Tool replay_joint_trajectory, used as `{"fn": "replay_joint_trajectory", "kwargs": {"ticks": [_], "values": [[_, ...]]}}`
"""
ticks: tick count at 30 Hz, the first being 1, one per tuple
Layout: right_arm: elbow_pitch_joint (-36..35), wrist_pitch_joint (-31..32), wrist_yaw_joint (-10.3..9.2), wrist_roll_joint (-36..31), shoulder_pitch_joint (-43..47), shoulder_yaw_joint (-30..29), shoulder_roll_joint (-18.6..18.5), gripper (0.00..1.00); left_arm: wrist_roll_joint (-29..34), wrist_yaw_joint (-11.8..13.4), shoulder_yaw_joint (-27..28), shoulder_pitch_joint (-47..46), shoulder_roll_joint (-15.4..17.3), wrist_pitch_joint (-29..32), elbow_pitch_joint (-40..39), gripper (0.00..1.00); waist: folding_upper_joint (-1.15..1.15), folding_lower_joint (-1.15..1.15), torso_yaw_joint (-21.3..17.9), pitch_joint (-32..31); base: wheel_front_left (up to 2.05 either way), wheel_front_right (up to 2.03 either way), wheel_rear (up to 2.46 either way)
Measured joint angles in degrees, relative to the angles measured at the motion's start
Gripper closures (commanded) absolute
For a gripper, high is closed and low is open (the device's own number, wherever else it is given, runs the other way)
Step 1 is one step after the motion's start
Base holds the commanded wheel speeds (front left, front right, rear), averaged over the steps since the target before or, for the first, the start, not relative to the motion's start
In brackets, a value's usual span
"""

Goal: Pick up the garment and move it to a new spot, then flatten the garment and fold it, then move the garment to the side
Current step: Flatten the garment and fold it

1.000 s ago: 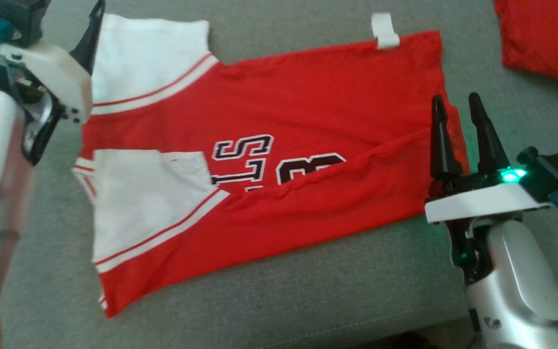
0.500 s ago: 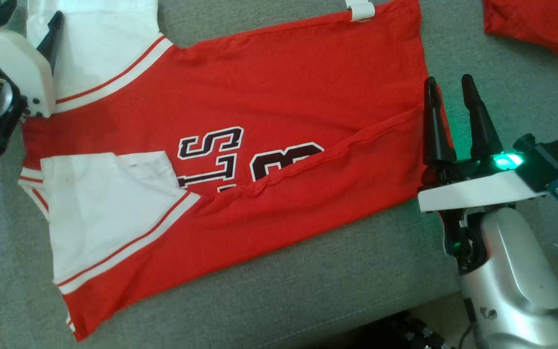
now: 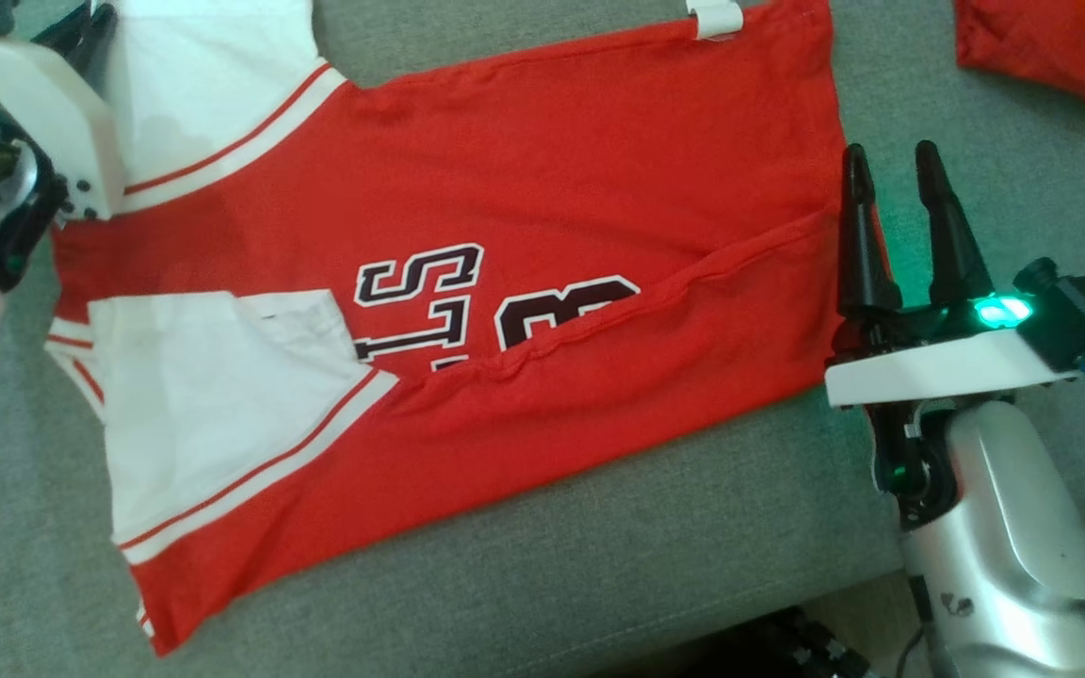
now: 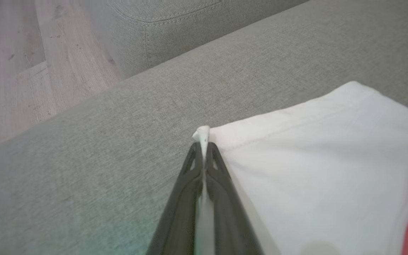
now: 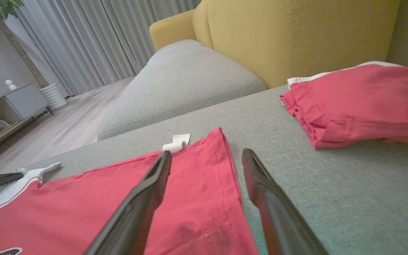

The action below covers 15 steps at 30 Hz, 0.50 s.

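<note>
The red short-sleeved jersey with white sleeves and dark lettering (image 3: 552, 188) lies spread on the grey fabric sofa seat (image 3: 599, 584). The left hand (image 4: 203, 147) is clamped on a white sleeve corner (fabric pokes past the fingertips). The right hand (image 3: 889, 155) is spread wide and empty at the hem, one finger over red cloth, one over sofa.

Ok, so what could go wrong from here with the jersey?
1. The left gripper pinches only the sleeve corner; it may slip out when pulled.
2. The right gripper is open, one finger over the hem, one over the sofa; closing may miss the cloth.
3. The crease across the jersey could get folded in.
</note>
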Motion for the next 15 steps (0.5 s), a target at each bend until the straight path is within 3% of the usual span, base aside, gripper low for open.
{"fn": "replay_joint_trajectory", "kwargs": {"ticks": [2, 9, 15], "values": [[0.04, 0.0, 0.0, -0.57, 0.0, -0.36, -0.01, 0.0, -0.13, 0.01, -1.11, 0.03, -0.07, -1.51, 0.85, 1.0, 0.0, 0.0, 0.38, -0.54, 0.0, 0.0, 0.0], [0.29, 0.54, 0.0, -4.05, -0.01, -2.54, -0.01, 0.0, 1.58, 0.65, -0.98, -0.01, -1.72, -15.58, 2.29, 1.0, 0.0, 0.0, 2.42, -3.65, 0.0, 0.0, 0.0], [-0.93, 5.76, 0.0, -9.56, -0.34, -6.17, -0.01, 0.0, 3.22, 2.43, -1.21, 0.35, -4.1, -23.31, -0.36, 1.0, 0.0, 0.0, 5.78, -6.32, 0.0, 0.0, 0.0]]}}
